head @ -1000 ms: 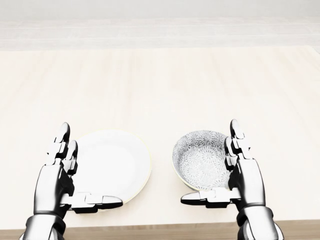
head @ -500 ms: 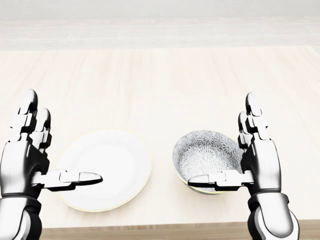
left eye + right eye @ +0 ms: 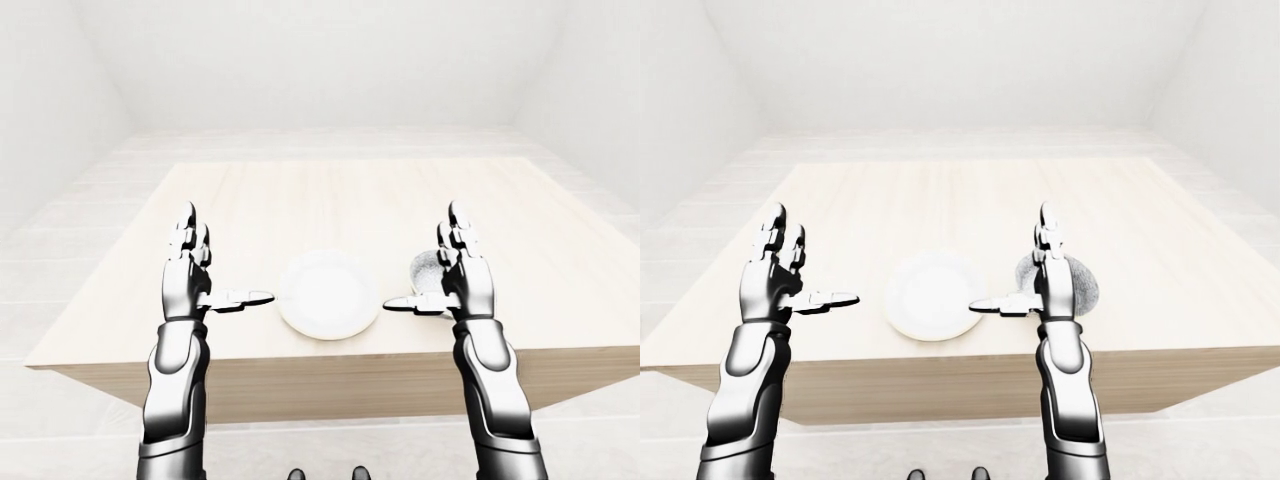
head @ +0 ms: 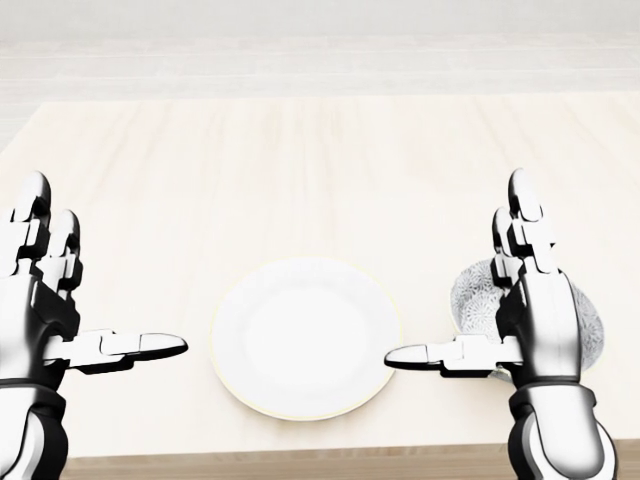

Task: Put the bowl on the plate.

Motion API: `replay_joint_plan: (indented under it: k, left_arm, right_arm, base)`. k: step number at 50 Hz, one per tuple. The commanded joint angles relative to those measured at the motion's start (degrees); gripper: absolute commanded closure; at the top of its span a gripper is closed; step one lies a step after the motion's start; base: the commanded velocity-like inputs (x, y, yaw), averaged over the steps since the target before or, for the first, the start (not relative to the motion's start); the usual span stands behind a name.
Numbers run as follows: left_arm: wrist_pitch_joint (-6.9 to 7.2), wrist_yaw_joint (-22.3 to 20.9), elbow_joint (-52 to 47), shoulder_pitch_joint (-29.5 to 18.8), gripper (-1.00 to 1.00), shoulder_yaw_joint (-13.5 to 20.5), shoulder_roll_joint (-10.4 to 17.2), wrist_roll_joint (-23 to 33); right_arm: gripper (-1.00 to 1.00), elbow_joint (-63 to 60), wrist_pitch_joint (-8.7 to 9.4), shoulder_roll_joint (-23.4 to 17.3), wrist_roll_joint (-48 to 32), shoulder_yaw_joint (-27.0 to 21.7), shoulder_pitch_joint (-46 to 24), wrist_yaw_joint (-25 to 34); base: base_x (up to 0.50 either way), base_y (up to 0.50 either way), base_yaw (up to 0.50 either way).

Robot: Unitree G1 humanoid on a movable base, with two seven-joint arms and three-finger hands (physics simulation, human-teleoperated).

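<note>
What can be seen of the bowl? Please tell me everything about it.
The bowl is round, white with a fine grey flower-like pattern inside, ceramic by its look. It stands upright on the wooden table, right of the plate in the head view, with a gap between them. The open right hand hides its middle; whether it touches the bowl cannot be told.

Head view near, steep; eye pair wider, same table (image 3: 340, 200).
</note>
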Motion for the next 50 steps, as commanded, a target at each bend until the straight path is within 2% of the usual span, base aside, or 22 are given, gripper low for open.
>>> replay_joint_plan:
  k: [1, 22, 23, 28, 32, 36, 39, 45, 50]
  left_arm:
    - [0.00, 0.10, 1.53, -0.54, -1.00, 0.27, 0.36, 0.14]
    - [0.00, -0.09, 2.70, -0.58, -1.00, -0.89, -0.04, 1.02]
    - [0.00, 1.32, 3.50, -1.15, -1.00, -0.86, -0.23, 2.02]
    - [0.00, 1.77, 4.53, -1.37, -1.00, -1.23, 0.07, 3.35]
    - [0.00, 0.44, 5.06, -2.97, -1.00, -0.11, 1.50, 2.64]
    - [0.00, 1.58, 5.36, -4.21, -1.00, 0.24, 2.82, 5.34]
    - [0.00, 0.71, 4.33, -4.40, -1.00, 0.48, 3.75, 6.29]
    - [0.00, -1.05, 3.21, -3.87, -1.00, 0.74, 4.29, 7.92]
    - [0.00, -0.89, 4.37, -3.61, -1.00, -0.53, 4.30, 12.61]
  right_arm:
    - [-1.00, -1.22, 0.00, 0.00, -0.63, -0.58, 0.25, -0.17]
    - [-1.00, -1.25, 0.00, -0.25, 0.10, -1.75, 1.39, 1.05]
    - [-1.00, -1.34, 0.00, -0.30, 0.09, -1.87, 1.46, 1.05]
    - [-1.00, -1.44, 0.00, -0.79, -0.22, -2.21, 1.31, 1.33]
    - [-1.00, -2.94, 0.00, -2.98, -5.77, -1.21, 1.56, 2.29]
    - [-1.00, -5.39, 0.00, -4.97, -12.81, -1.23, 0.86, 3.55]
    - [-1.00, -5.96, 0.00, -6.50, -17.90, -2.02, -1.20, 5.25]
    - [-1.00, -6.88, 0.00, -6.64, -24.44, -3.43, -3.07, 6.31]
    - [-1.00, -5.49, 0.00, -7.67, -31.17, -3.27, -4.67, 7.25]
  base:
    - [0.00, 0.25, 0.00]
    - [0.00, 0.01, 0.00]
    - [0.00, 0.00, 0.00]
    - [0.00, 0.00, 0.00]
    - [0.00, 0.00, 0.00]
    - [0.00, 0.00, 0.00]
    - [0.00, 0.00, 0.00]
    - [0.00, 0.00, 0.00]
    - [0.00, 0.00, 0.00]
